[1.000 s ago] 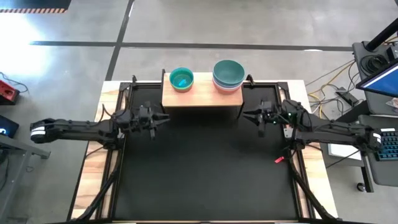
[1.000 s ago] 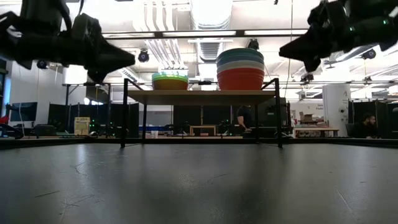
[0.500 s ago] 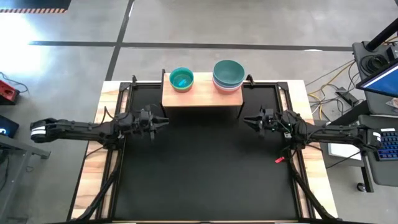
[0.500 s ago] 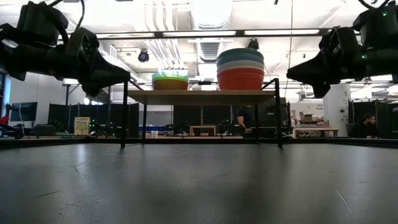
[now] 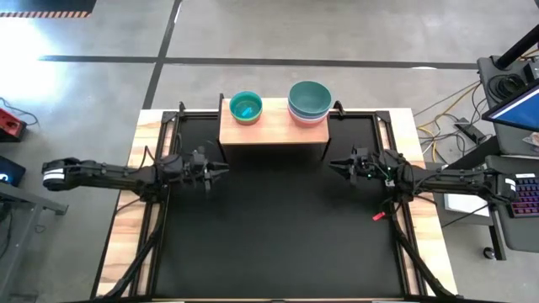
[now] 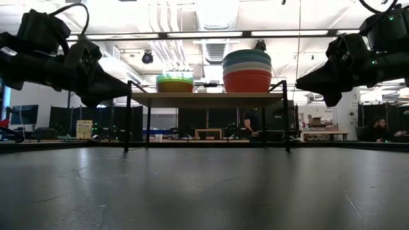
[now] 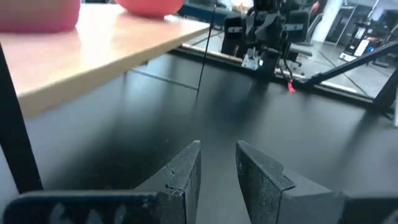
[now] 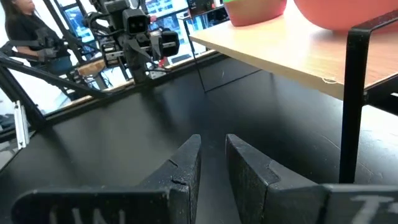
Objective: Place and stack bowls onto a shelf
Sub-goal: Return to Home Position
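Observation:
The shelf [image 5: 274, 133] with its pale wood top stands at the table's far middle. Two stacks of bowls rest on it. The left stack has a teal bowl on top [image 5: 246, 107] and shows yellow-green in the low view [image 6: 174, 83]. The taller right stack [image 5: 309, 101] has a red bowl at its bottom [image 6: 246, 82]. My left gripper [image 5: 223, 171] hovers in front of the shelf's left end, empty, its fingers close together [image 7: 217, 155]. My right gripper [image 5: 334, 165] hovers in front of the shelf's right end, empty, its fingers close together [image 8: 213, 146].
The black tabletop [image 5: 269, 236] spreads in front of the shelf between the two arms. The shelf's black legs [image 6: 128, 115] stand close to both grippers. A small red thing [image 5: 378, 215] lies at the table's right edge. People show in the room behind [image 6: 378, 128].
Both grippers have gone down and a little toward the table's near edge, away from the shelf. Both stay empty. The bowls have kept still on the shelf.

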You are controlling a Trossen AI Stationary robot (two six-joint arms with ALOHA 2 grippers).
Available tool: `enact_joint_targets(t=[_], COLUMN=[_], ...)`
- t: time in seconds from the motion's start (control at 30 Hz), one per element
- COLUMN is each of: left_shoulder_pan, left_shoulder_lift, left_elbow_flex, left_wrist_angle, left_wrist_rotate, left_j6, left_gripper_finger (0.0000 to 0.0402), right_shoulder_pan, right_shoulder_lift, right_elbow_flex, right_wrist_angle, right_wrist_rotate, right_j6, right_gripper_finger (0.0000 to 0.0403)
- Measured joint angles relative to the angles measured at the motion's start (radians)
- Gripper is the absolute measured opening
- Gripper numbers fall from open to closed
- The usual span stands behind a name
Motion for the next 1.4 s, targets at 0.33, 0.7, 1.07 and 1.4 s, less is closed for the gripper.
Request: enact_joint_targets(t=[0.33,0.7,1.07,1.4], left_shoulder_pan=[0.0,0.0,0.0,0.0], left_shoulder_lift=[0.056,0.046,-0.208,-0.475], left_elbow_flex=[0.017,0.038,0.0,0.0], left_wrist_angle=[0.01,0.013,-0.046,-0.047], left_wrist_rotate=[0.001,0.001,0.002,0.002], left_j6=[0.01,0.01,0.011,0.011], left_gripper_finger=[0.0084,0.0084,0.0084,0.0084], right_shoulder_pan=[0.0,0.0,0.0,0.0], right_shoulder_lift=[0.001,-0.009,-0.127,-0.225], right_elbow_flex=[0.0,-0.002,-0.002,-0.003], right_wrist_angle=[-0.007,-0.015,-0.026,-0.026], right_wrist_rotate=[0.0,0.001,0.001,0.0], right_j6=[0.0,-0.001,-0.001,-0.001], right_gripper_finger=[0.0066,0.0066,0.0066,0.0066])
